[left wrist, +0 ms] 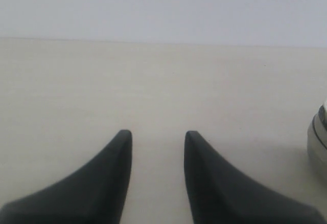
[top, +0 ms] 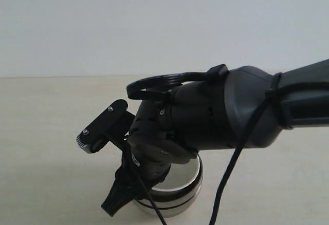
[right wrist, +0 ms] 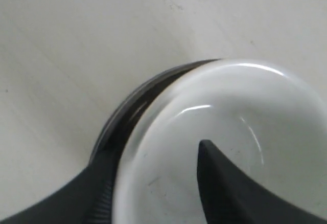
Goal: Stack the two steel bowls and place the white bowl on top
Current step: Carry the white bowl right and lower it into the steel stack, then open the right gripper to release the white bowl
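In the right wrist view the white bowl (right wrist: 230,111) sits inside a steel bowl, whose dark shiny rim (right wrist: 134,106) shows just outside it. My right gripper (right wrist: 153,170) straddles the white bowl's rim, one finger inside the bowl and the other outside by the steel rim. A wide gap separates them, so it is open. In the exterior view the steel bowls (top: 180,197) stand stacked at the front centre, with a dark seam round the side. The right arm hides part of the white bowl there. My left gripper (left wrist: 156,134) is open over bare table.
The pale table (top: 46,132) stretches back to a plain wall. The right arm (top: 247,112) reaches in from the right, across the middle. A steel bowl's side (left wrist: 319,137) shows at the edge of the left wrist view, apart from the left fingers.
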